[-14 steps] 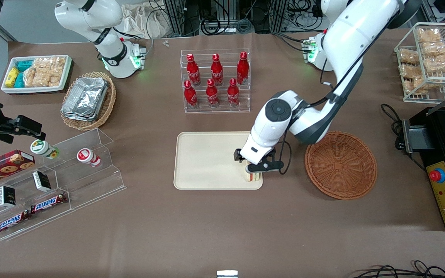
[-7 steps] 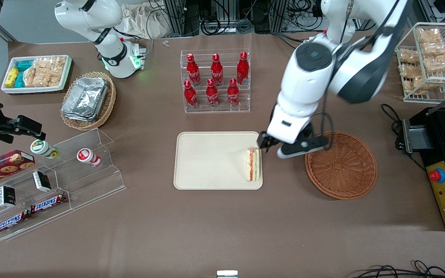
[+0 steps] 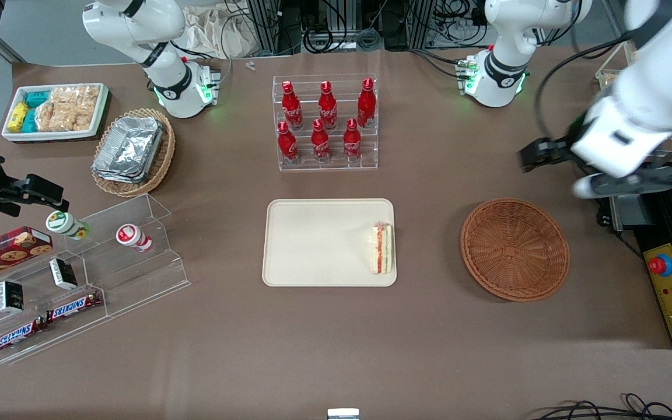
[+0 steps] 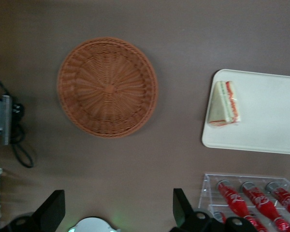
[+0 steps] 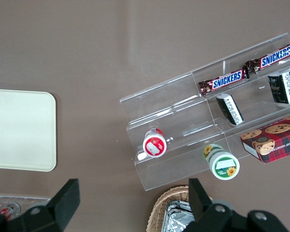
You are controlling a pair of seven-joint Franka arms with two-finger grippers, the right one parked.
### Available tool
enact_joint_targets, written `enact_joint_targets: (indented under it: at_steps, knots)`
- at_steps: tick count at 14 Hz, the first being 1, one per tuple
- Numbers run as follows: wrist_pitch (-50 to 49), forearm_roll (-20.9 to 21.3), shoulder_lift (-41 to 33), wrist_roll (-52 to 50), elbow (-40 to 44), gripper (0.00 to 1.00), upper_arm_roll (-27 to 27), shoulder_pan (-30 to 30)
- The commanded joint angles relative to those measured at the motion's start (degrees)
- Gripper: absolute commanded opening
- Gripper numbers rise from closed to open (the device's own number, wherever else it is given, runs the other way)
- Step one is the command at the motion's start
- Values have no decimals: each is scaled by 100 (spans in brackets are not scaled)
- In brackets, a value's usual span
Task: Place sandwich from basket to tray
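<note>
1. My gripper (image 4: 113, 212) hangs high above the table, toward the working arm's end, farther from the front camera than the basket (image 3: 515, 249). Its fingers (image 4: 52, 212) are spread wide apart and hold nothing.

2. The sandwich (image 3: 382, 248) lies on the tray (image 3: 312, 245), right at the tray's edge nearest the basket, its layered cut edge facing up. Nothing touches or covers it.

3. The basket sits on the bare brown table (image 3: 336, 350) beside the tray, a clear strip of table between the two. It holds nothing.

4. An acrylic rack of red bottles (image 3: 325, 122) stands farther from the front camera than the tray, apart from it.

5. Toward the working arm's end, just beside the basket, sits a black machine with a red button (image 3: 671, 262) and a dark cable (image 3: 590, 175) coiled on the table next to it. A wire rack of bagged snacks (image 3: 645, 122) is partly hidden by my own arm.

6. Toward the parked arm's end are a tan wicker basket of foil containers (image 3: 133, 150), a white tray of snack packets (image 3: 56, 111), and a stepped clear shelf (image 3: 108, 274) with two small cups, chocolate bars and a cookie box (image 3: 3, 249).

7. The table between my gripper and the tray is open; only the basket lies between them.
</note>
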Motion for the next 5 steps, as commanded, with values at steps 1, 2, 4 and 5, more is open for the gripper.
enact_joint_targets:
  at_steps: [1,2,4,5]
  knots:
    - [-77,-31,-231,246,-273,100,254,-113]
    - [-85,-40,-231,211,-238,100,246,-95]
    - [-77,-5,-213,211,-212,100,237,-95]
    - [-77,4,-231,211,-211,100,237,-95]
